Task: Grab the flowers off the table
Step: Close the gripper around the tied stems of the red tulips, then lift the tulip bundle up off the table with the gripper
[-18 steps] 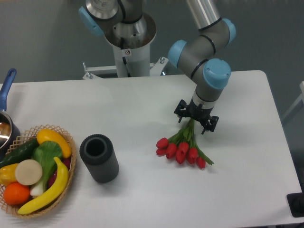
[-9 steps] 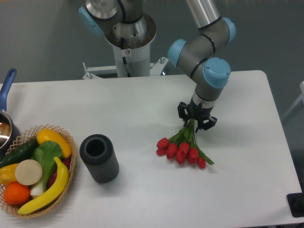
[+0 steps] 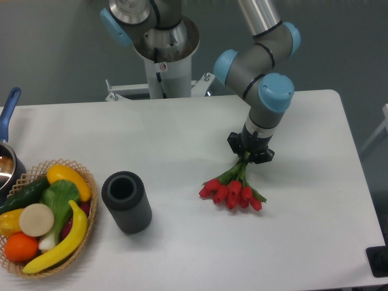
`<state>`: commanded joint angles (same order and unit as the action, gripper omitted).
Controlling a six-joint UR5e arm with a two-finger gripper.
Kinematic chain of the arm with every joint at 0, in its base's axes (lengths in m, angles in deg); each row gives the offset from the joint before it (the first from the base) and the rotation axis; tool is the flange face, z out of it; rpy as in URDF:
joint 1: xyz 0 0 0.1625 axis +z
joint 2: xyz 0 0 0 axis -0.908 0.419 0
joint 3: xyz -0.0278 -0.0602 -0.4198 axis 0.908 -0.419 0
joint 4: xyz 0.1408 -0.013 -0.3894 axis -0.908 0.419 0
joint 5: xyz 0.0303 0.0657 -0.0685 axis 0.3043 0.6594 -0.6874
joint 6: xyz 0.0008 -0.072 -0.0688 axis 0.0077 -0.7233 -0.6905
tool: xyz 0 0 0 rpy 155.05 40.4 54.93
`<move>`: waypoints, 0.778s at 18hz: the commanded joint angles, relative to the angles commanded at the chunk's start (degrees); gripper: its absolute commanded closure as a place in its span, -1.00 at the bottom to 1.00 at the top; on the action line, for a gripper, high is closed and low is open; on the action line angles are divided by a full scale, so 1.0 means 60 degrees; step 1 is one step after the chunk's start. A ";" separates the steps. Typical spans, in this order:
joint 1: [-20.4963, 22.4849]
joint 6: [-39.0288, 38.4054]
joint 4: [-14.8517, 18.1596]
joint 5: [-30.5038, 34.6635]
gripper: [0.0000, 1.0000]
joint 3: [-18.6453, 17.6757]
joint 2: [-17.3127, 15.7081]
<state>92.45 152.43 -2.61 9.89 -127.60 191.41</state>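
**Grasp on Stem End: Jaws Closed Around the Flowers**

The gripper [image 3: 250, 155] points straight down over the stem end of the flowers [image 3: 233, 189]. The long axis of the bunch runs from the jaws down and to the camera-left, toward the near edge of the table [image 3: 182, 133]. The green stems sit directly between and beneath the jaws; the red heads fan out at the far end of the axis, below and slightly left of the jaws.

The jaws are drawn in close together, pinching the stem bundle near its upper end. No gap shows between the fingers and the stems, so contact is judged to be made. The tan band on the stems is hidden by the gripper body.

The red heads appear to rest on or just above the table; the view does not settle whether they are clear of the surface. The bunch hangs at a slant from the jaws, not vertically.

Only 1 arm is present, so no choice of arm arises. The coming move is judged to be a vertical lift. Because the grasp lies at 1 end of the axis, the heads are likely to swing down under the jaws as the bunch rises.

To the left of the jaws, well apart, stands a dark ribbed cylinder [image 3: 127, 202]; farther left lies a wicker basket [image 3: 88, 177] of fruit and vegetables.
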 joint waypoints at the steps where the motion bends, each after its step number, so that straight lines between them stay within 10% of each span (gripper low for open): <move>1: -0.0014 0.0015 0.0000 0.0000 0.73 0.0029 -0.0015; 14: 0.0453 -0.0466 0.0015 -0.1915 0.73 0.1273 -0.0937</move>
<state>95.17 149.64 -2.52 -1.60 -119.96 185.79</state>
